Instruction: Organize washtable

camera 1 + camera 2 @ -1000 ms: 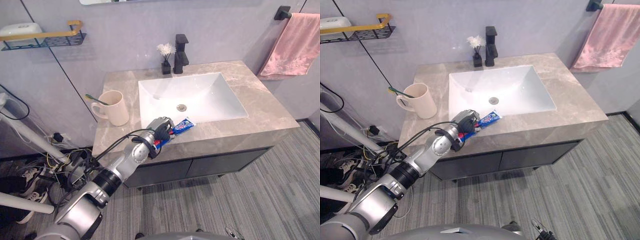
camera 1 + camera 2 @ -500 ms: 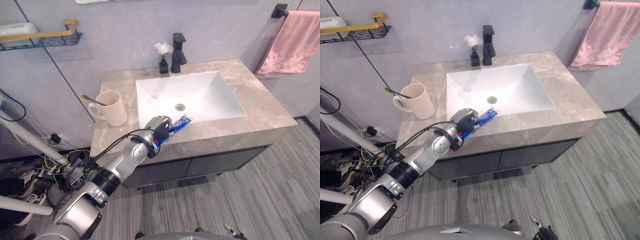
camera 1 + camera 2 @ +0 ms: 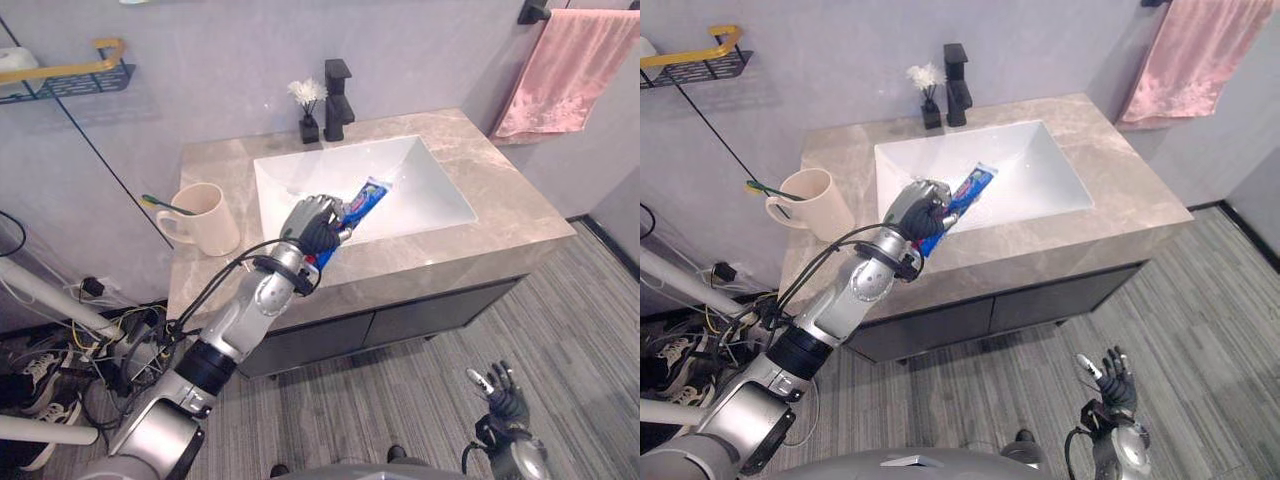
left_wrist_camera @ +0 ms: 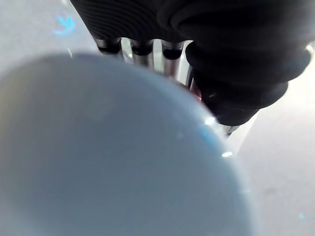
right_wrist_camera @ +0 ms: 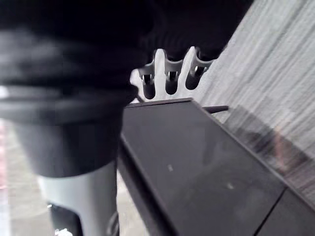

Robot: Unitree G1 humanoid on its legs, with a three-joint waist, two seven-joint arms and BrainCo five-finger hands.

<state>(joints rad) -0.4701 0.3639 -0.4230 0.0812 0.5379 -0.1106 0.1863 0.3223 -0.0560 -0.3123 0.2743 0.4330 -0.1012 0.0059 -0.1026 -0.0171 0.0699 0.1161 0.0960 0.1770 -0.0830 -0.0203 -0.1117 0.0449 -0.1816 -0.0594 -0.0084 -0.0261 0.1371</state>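
- My left hand (image 3: 315,222) is over the near rim of the sink (image 3: 420,185), fingers and thumb curled tight round the toothpaste tube (image 3: 367,196).
- The tube is blue and white with a red end. It sticks out of the fist at a slant, its free end over the white basin, pointing towards the back wall.
- In the left wrist view a pale blur covers most of what I get. Past it I can make out the curled fingers (image 4: 142,48) and a sliver of red at the palm.
- My right hand (image 3: 1108,378) hangs low over the floor (image 3: 570,330) in front of the unit, fingers straight and spread, nothing in it.
- The right wrist view shows those fingers (image 5: 167,73) straight, with the dark cabinet (image 3: 400,318) beyond them.
- The countertop (image 3: 505,205) is beige veined stone, with the rectangular basin sunk into its middle.
- A cream cup (image 3: 205,218) stands on the stone left of the basin, with a green toothbrush (image 3: 160,203) leaning out of it.
- At the back edge there is a black tap (image 3: 337,85), and just beside it a small dark vase of white flowers (image 3: 307,100).
- A pink towel (image 3: 560,65) hangs on the wall to the right, and a wire shelf (image 3: 70,80) with a yellow rail sits on the wall to the left.
- The floor is grey striped planks.
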